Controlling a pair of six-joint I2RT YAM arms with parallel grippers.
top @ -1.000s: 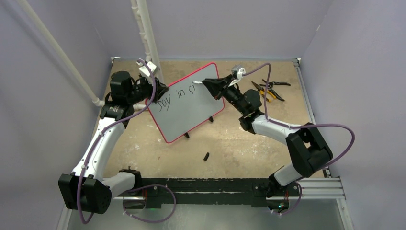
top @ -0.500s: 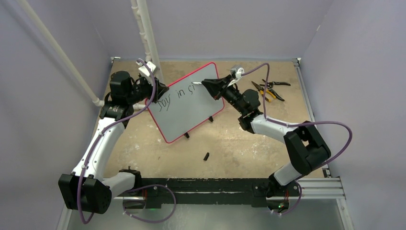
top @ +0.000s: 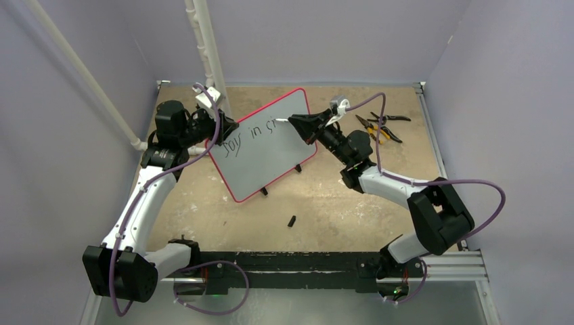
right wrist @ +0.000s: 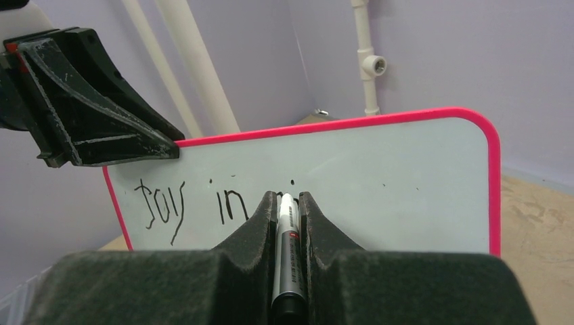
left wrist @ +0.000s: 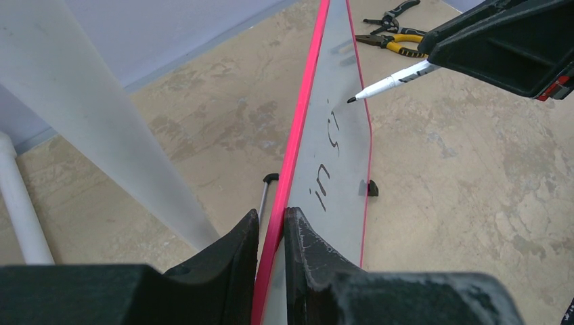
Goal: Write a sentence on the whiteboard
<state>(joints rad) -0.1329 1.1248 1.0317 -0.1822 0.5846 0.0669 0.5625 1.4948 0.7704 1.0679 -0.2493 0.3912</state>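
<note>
Writing: sentence read "Joy in" in black, uneven hand, from the right wrist view. In the top view an "s" and one more stroke followed. One line only.
Other print: marker barrel carried small print and a red mark, too small to read.
Board: whiteboard stood propped on its two black feet, turned diagonal on the back-middle of the table, face towards the right arm.
Left jaws: left gripper was pinched nearly closed on the pink rim at the board's upper-left edge, one finger on each face.
Right jaws: right gripper was closed tight on the marker, which lay in the groove between the fingers, nib forward.
Nib: in the left wrist view the marker tip sat at the board face just past the last stroke. Could not tell whether it was touching.
Free board: right half of the face was blank out to the pink rim. The band under the written line was blank too.
Edges: left gripper covered the top-left corner, just above the "J".
Table room: bare top in front of the board apart from a small black piece well clear of the feet.
Right side: pliers lay near the back-right, behind the right arm and apart from the board.
Back-left: white pipes rose close behind the left gripper. Tight there.
Walls: closed in on the left, back and right.
</note>
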